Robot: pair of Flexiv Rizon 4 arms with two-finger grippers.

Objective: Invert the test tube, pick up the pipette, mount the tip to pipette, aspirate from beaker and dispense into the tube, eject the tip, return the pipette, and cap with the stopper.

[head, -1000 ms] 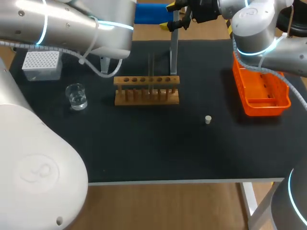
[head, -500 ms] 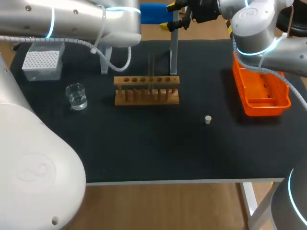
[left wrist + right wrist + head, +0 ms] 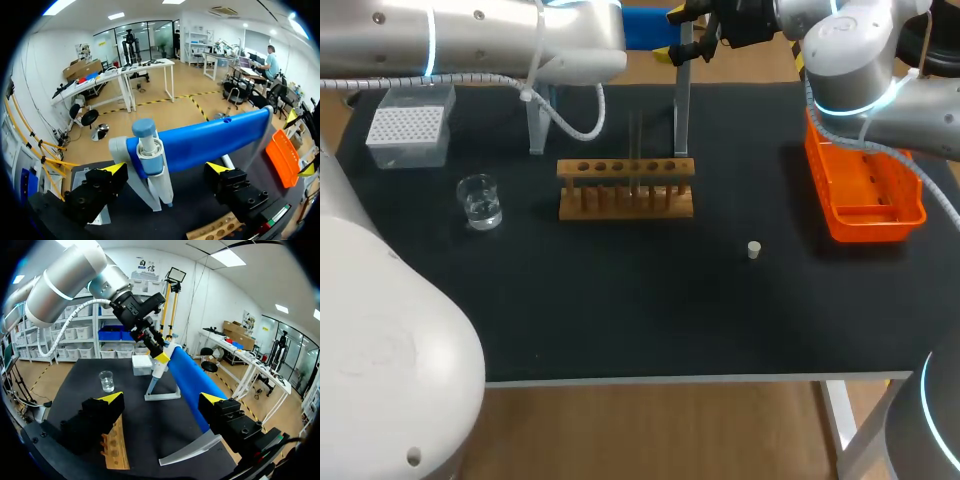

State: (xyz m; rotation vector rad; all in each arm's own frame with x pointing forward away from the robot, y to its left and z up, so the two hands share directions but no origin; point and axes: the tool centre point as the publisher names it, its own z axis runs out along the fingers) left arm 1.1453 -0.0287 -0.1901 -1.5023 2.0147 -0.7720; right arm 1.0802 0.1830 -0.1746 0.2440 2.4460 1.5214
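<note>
Left wrist view: pipette (image 3: 148,159) sits between the left pincer's (image 3: 167,170) released fingers, touching neither.

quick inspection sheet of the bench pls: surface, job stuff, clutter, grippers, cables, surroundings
surface: black table, things spread over its far half
job's things: pipette upright in its stand; test tube upright in the wooden rack; beaker with clear liquid and tip box at my left; stopper alone, right of the rack
clutter: orange basket at my right
grippers: left gripper jaws open either side of the pipette; right gripper jaws open, holding nothing
cables: white cable looping over the table's far side
surroundings: desks, chairs, shelves of bins, a person at a desk
</note>
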